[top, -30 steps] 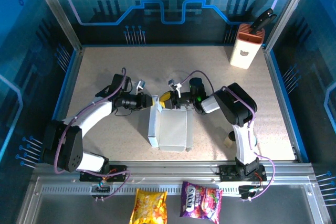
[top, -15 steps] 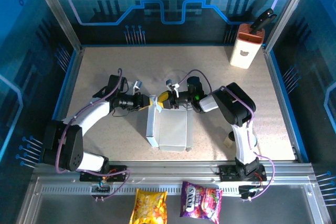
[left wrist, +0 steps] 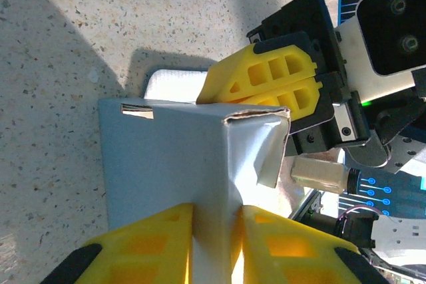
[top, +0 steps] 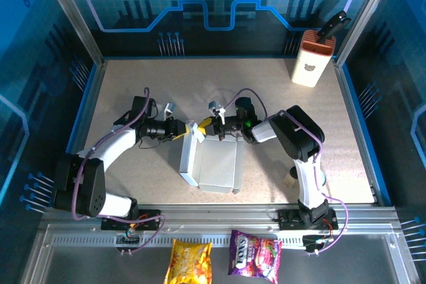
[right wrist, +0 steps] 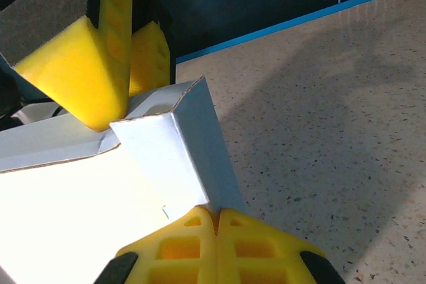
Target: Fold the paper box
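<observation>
Left tool (left wrist: 213,244) is clamped on an upright wall of the paper box (left wrist: 166,157), one yellow finger on each side of the cardboard edge. From above, left tool (top: 188,129) comes in from the left at the box's far left corner.

Right tool (right wrist: 216,244) is closed, pads pressed together on the lower corner of a raised flap of the paper box (right wrist: 66,191). In the top view, right tool (top: 212,124) sits just beside the left one, the two facing each other across that corner.

Paper box (top: 216,164) lies mid-table between the two arms, nearer the front edge. It is pale grey-white, with the left side wall standing and the main panel flat.

The table (top: 133,84) is speckled beige — sunlit patches and hard shadows show in the wrist views. Enclosure walls (top: 66,18) are blue with a circuit pattern.

The white-and-orange container (top: 311,61) stands at the far right corner and carries a bear mark. A yellow snack bag (top: 190,262) and a purple snack bag (top: 255,252) lie in front of the arm bases — their lettering is too small to read.
</observation>
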